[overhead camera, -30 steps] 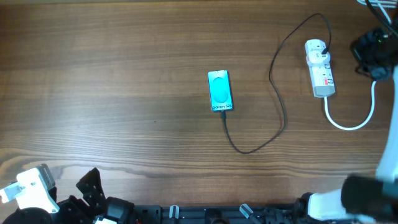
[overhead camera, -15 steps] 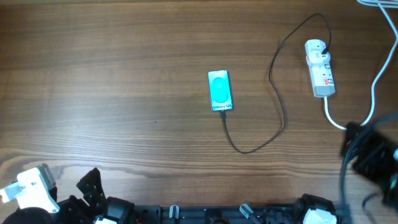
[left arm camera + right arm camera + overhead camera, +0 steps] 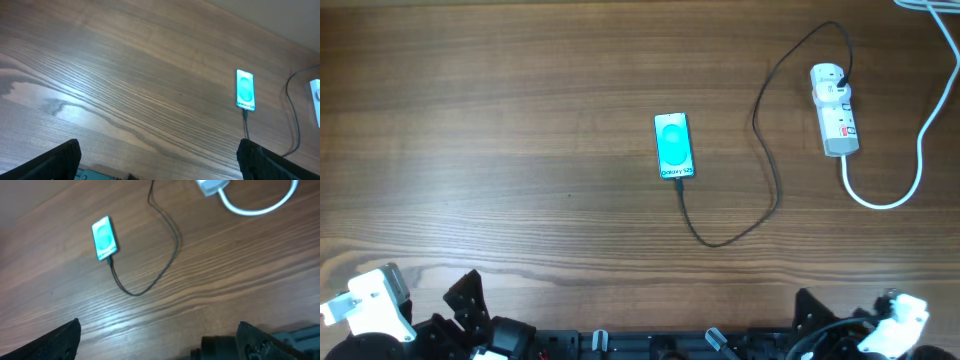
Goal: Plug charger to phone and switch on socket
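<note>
Charger (image 3: 765,150) touching phone (image 3: 673,146) at lower edge, socket (image 3: 834,110) well apart (lead (image 3: 880,205) looped)

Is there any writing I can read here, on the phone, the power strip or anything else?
"Galaxy S25": small print at the lower edge of the phone screen, seen from overhead.
Red and dark marks on the socket: too small to read.
No other text shows in any view.
</note>
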`<state>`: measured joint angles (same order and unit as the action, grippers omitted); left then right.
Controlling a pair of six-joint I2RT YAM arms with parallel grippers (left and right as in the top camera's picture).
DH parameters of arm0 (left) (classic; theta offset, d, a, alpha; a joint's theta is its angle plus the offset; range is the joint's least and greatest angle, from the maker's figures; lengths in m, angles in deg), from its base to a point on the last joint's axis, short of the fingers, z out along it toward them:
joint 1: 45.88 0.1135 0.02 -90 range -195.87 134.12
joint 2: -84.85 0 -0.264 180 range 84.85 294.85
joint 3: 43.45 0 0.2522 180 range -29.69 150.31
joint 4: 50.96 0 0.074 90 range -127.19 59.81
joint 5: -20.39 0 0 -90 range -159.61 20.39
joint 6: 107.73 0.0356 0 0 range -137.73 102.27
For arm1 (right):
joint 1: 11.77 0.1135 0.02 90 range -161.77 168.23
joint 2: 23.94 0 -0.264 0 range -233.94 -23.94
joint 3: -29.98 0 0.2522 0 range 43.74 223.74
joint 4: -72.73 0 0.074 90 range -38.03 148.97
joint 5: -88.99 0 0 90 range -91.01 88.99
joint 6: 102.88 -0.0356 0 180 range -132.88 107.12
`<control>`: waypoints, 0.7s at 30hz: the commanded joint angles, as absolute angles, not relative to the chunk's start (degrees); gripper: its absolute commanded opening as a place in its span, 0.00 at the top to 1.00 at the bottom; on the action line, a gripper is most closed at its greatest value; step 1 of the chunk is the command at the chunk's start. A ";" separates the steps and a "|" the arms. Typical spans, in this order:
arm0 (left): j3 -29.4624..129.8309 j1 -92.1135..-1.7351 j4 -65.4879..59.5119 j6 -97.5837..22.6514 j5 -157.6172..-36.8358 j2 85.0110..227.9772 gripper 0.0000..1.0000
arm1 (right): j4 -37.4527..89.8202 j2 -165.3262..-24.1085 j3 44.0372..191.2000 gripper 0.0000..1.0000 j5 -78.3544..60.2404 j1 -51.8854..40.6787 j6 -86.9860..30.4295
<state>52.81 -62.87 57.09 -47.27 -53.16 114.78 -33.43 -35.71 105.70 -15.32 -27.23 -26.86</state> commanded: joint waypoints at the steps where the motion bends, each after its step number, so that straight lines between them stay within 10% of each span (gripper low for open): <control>1: 52.70 -63.09 56.93 -48.23 -53.29 114.47 0.00 | -29.19 -33.51 100.43 0.00 -19.54 -27.14 -27.05; 21: 52.70 -63.09 56.93 -48.23 -53.29 114.47 0.00 | 53.60 -24.15 59.58 0.00 -26.29 -15.41 -21.98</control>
